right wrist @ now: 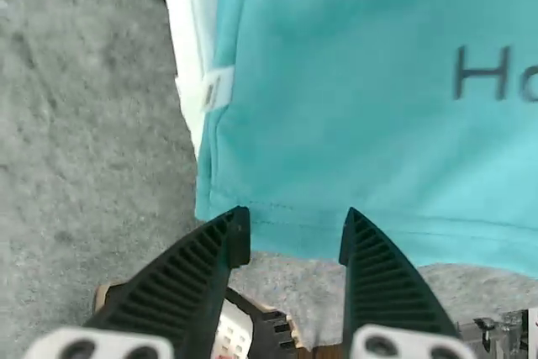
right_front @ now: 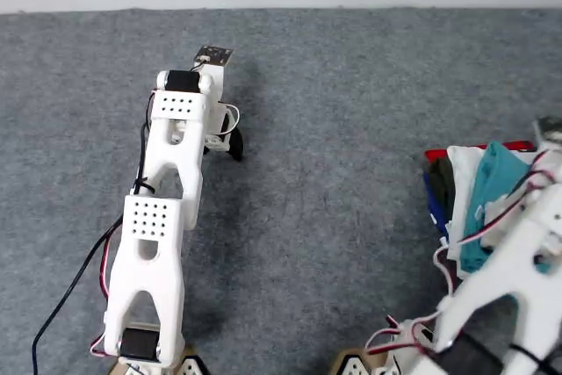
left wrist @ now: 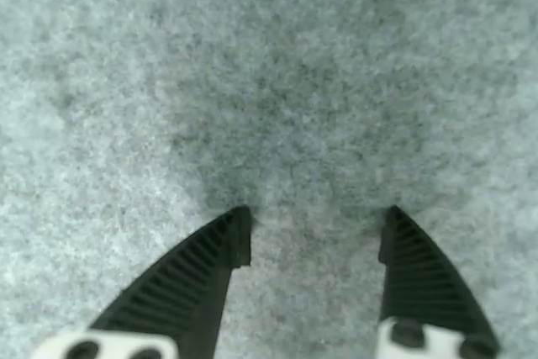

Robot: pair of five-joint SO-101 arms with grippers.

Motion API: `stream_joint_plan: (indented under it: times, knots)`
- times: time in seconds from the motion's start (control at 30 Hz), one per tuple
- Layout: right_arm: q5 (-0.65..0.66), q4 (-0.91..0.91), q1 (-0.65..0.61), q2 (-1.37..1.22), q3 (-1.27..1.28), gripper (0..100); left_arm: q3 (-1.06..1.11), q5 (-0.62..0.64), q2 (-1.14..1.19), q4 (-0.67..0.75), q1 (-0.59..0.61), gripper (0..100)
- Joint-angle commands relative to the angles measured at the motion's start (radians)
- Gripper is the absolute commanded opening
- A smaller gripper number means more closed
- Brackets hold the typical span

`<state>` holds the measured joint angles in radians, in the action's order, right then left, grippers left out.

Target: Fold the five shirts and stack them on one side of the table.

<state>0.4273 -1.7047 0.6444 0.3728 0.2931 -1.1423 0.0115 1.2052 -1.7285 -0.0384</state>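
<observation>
Over the teal shirt (right wrist: 353, 81), right pincer (right wrist: 296, 223) released, left pincer (left wrist: 318, 218) released above grey table (left wrist: 269, 81).

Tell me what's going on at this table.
On a grey felt-covered table, shirt folding is under way. The right gripper is open at the hem of a folded teal cotton shirt. That shirt tops a stack of folded shirts at the table's edge on the right arm's side. The left gripper is open above bare felt, holding nothing.
</observation>
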Motion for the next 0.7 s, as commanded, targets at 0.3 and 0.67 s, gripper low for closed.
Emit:
stream_joint_plan:
  times: [0.3, 0.67]
  knots:
    - [0.012, 0.335, -0.013, 0.170, 0.422, 18.3, 0.008, -0.006, 0.020, -0.026, 0.006, 25]
    - [0.012, 0.506, -0.013, 0.173, 0.569, 18.3, 0.008, -0.006, 0.020, -0.026, 0.006, 25]
